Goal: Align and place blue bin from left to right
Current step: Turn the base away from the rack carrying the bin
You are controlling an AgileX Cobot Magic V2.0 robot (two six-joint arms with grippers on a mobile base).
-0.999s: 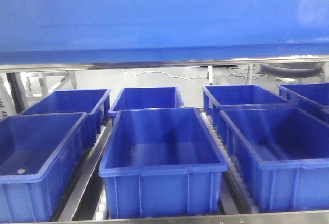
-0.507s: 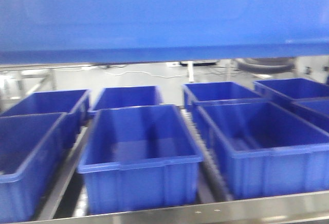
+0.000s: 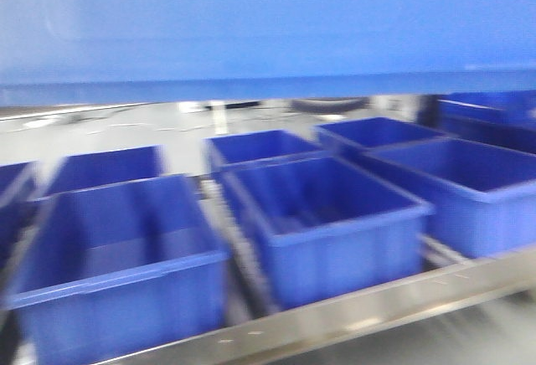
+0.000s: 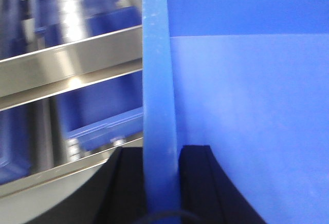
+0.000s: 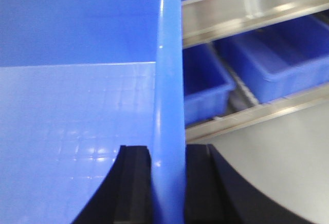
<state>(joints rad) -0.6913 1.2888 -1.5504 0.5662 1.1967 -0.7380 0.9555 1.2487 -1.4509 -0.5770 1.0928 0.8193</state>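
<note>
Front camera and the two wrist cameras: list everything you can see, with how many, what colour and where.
carried bin: one, bright blue, fills the top of the front view.
rack bins: about eight, blue, open-topped, in rows on the rack; blur makes the count unsure.
rack rail: one, silver metal, along the front edge below the rack bins.
left gripper: one, black, clamped on a wall of the carried bin.
right gripper: one, black, clamped on a wall of the carried bin.
</note>
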